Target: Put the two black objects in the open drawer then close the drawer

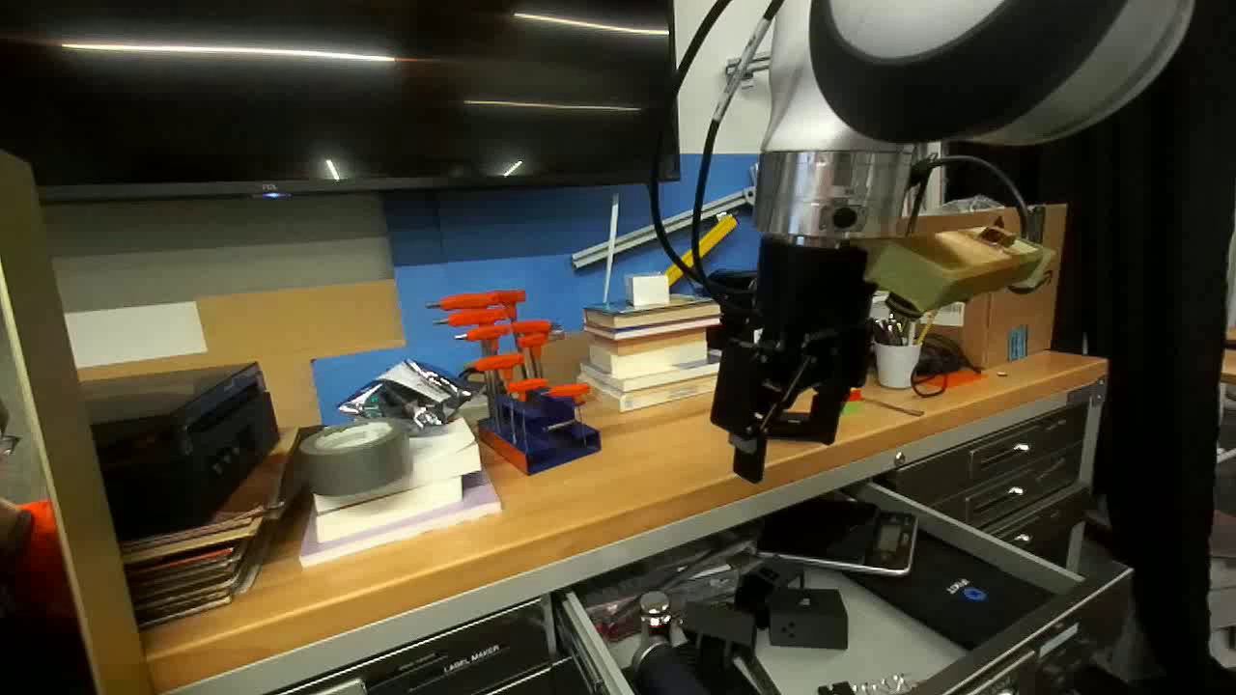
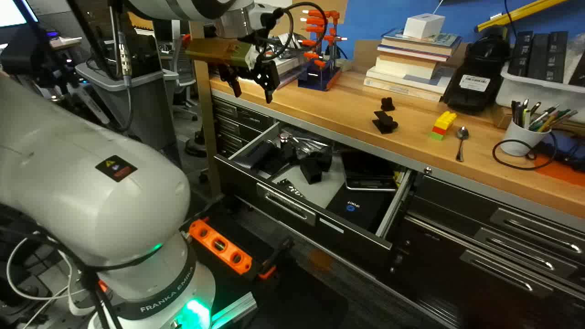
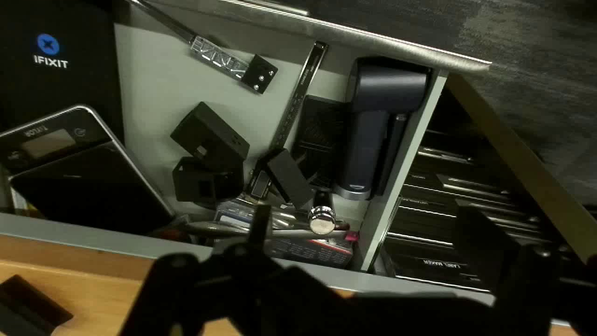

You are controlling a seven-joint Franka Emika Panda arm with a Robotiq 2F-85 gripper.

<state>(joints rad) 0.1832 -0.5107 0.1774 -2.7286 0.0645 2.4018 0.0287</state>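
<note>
Two small black objects, a farther one (image 2: 387, 104) and a nearer one (image 2: 385, 122), sit on the wooden bench in an exterior view. Part of a black object (image 3: 30, 303) shows on the bench at the lower left of the wrist view. The drawer (image 2: 242, 183) is pulled out below the bench; its front also shows in an exterior view (image 1: 1048, 627), its side wall in the wrist view (image 3: 406, 172). My gripper (image 2: 253, 93) is open and empty, high above the bench's front edge; it also shows in an exterior view (image 1: 784, 449) and the wrist view (image 3: 368, 228).
The drawer holds a scale (image 3: 88, 182), black boxes (image 3: 212, 135) and a dark tool (image 3: 368, 130). On the bench are toy bricks (image 2: 443, 125), a spoon (image 2: 460, 144), a pen cup (image 2: 523, 137), stacked books (image 2: 406, 71) and a hex-key stand (image 1: 541, 434).
</note>
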